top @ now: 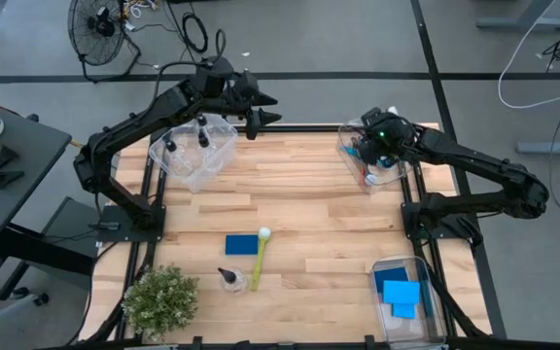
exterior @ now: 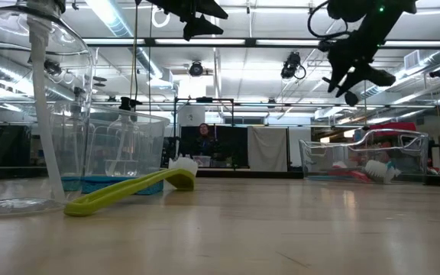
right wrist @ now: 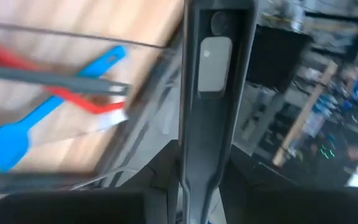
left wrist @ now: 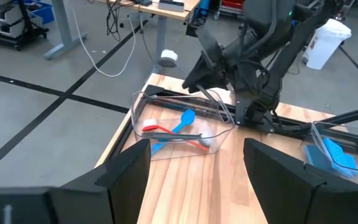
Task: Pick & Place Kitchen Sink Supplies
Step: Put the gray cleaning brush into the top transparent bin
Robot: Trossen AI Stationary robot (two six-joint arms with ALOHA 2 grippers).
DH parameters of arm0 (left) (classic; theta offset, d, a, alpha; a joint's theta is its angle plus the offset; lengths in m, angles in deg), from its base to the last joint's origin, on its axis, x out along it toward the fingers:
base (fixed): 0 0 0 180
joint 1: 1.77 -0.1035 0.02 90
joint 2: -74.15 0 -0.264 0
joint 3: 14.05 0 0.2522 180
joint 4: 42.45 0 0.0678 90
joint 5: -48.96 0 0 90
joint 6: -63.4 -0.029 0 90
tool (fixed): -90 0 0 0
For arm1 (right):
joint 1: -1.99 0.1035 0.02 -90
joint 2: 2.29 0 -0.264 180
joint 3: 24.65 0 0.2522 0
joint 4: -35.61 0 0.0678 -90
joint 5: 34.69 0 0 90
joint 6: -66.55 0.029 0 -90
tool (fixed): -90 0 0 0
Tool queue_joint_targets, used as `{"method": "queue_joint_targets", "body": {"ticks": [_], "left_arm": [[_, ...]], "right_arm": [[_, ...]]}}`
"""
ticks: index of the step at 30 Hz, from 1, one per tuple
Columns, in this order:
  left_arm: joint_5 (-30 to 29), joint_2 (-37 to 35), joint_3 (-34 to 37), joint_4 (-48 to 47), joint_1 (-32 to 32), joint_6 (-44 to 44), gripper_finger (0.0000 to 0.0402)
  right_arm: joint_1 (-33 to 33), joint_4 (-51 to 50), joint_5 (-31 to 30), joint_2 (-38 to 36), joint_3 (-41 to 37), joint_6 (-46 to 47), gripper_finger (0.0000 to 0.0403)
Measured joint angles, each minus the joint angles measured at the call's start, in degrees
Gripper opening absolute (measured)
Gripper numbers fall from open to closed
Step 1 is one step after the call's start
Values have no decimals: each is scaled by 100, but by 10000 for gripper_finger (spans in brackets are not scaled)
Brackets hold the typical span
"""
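Far left, at the table's [top: 309, 204] near corner: a plant [top: 160, 299]. Behind it, at the far left corner, a clear bin [top: 224, 154] with three bottles [top: 171, 144] standing upright inside, black tops up.

Just right of that bin, hanging above the table's far edge: left gripper [top: 269, 108], fingers spread wide, nothing between them, touching nothing.

Toward the near middle of the table, out in the open: a blue sponge [top: 241, 244] lying flat; touching its right edge, a yellow-green brush [top: 259, 261] with its white head [top: 264, 233] pointing away from the near edge; just left of the handle's end, a fourth bottle [top: 228, 280], upright. All three well apart from both grippers.

At the far right corner: a second bin [left wrist: 138, 107] with a red brush [left wrist: 166, 130], a blue brush [left wrist: 182, 119] and a grey brush [left wrist: 180, 136] lying crossed on its floor. Directly above this bin: right gripper [right wrist: 202, 168], fingers clamped on the slim handle of another grey brush, the held brush [right wrist: 213, 68], raised above the ones lying below. Whether its lower end touches the bin cannot be told.

Near right corner: a third bin [top: 434, 292] holding flat blue sponges [top: 402, 293], stacked, inside its walls.
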Motion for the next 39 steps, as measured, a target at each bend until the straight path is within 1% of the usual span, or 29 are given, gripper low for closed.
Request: {"method": "queue_joint_targets", "body": {"ticks": [6, 15, 22, 34, 39], "left_arm": [[0, 0, 2, 0, 0, 0, 263], [5, 0, 2, 0, 0, -2, 263], [90, 0, 2, 0, -1, -4, 263], [107, 0, 2, 0, 28, -11, 263], [114, 0, 2, 0, 39, -19, 263]], "right_arm": [[2, -876, 271, 2, 0, -517, 82], [2, -1457, 213, 4, 0, -2094, 82], [-97, -1855, 174, 218, 0, -2141, 82], [-592, -1808, 253, 934, 0, -2620, 82], [-731, -1779, 214, 1158, 0, -2668, 83]]}}
